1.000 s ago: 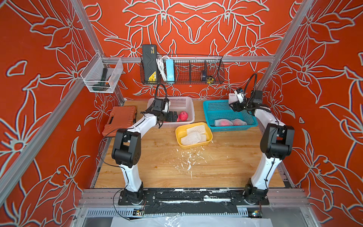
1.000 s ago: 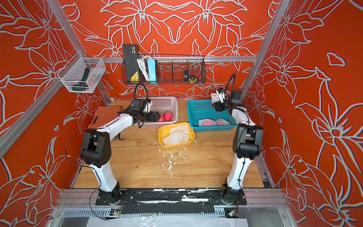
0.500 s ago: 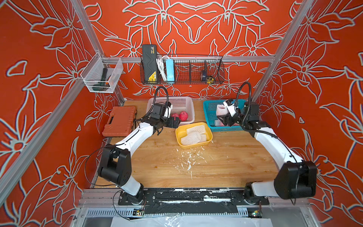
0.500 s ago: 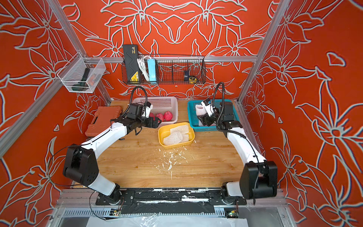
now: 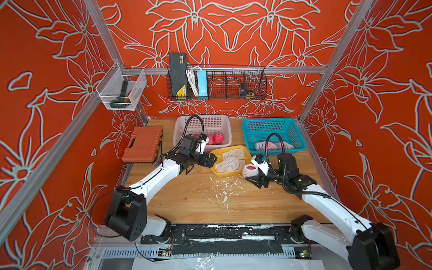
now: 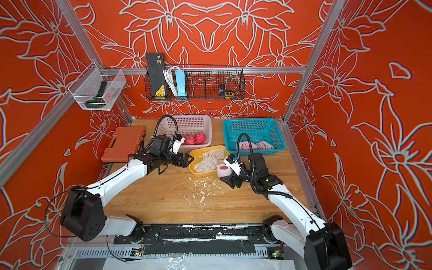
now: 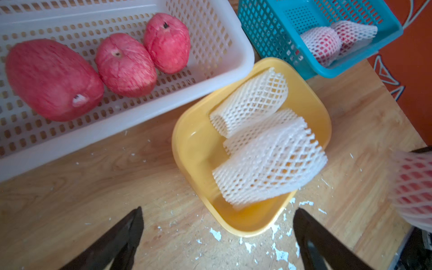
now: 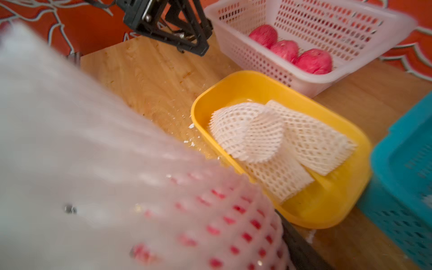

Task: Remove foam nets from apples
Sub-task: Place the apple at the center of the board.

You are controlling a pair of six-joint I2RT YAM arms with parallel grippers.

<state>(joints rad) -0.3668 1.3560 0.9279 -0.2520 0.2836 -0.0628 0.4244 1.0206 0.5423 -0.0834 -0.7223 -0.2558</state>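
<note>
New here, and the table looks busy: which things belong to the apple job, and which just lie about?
For the job: netted apple in the right claw; netted apples in the teal basket; bare apples in the white basket; empty nets in the yellow tray.
Just lying about: orange case; wire shelf; clear bin; foam crumbs.

Three bare apples (image 7: 124, 67), pinkish-red with stem dimples showing, lie in a row in the white basket (image 5: 181, 124), at 11 o'clock on the table (image 5: 187, 205). Three empty foam nets (image 7: 268, 163), white diamond mesh, flattened and overlapping, lie in the yellow tray (image 5: 233, 147). Two netted apples (image 5: 272, 146) lie side by side in the teal basket (image 5: 300, 140), at 1 o'clock. One netted apple (image 5: 249, 170), red top exposed, sits clamped in the right gripper (image 5: 252, 175), at 4 o'clock of the tray
</note>
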